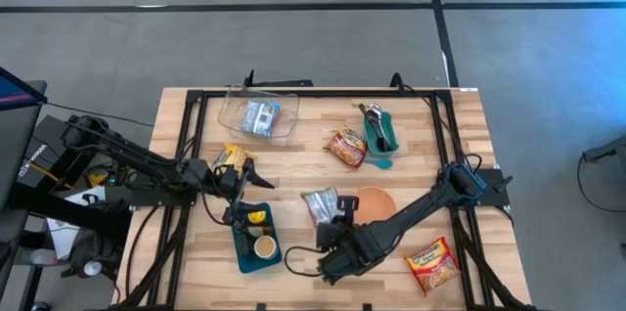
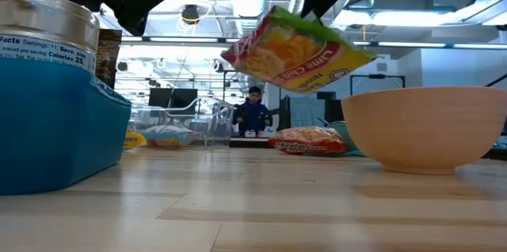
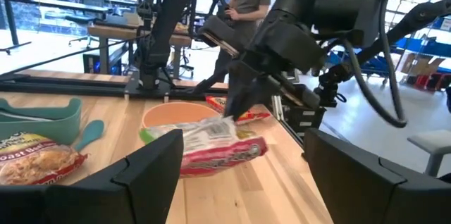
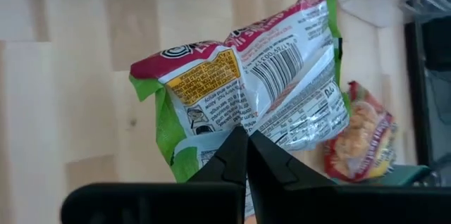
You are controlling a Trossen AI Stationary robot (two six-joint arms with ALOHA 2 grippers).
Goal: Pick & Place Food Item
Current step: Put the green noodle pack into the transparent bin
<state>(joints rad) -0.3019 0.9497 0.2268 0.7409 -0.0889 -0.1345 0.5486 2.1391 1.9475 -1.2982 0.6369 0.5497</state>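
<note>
Behind wooden table (image 1: 411,159), person (image 2: 253,111)

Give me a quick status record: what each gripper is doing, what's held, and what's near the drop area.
right gripper: shut on ramen pack, pinching its edge
ramen pack: lifted off the table, hanging tilted beside the bowl
bowl: upright on the table, looks empty
left gripper: open, holds nothing, above the blue tray
other packs: one by the teal dish, one at the right near edge
clear bin: far side of the table, with a packet inside
</note>
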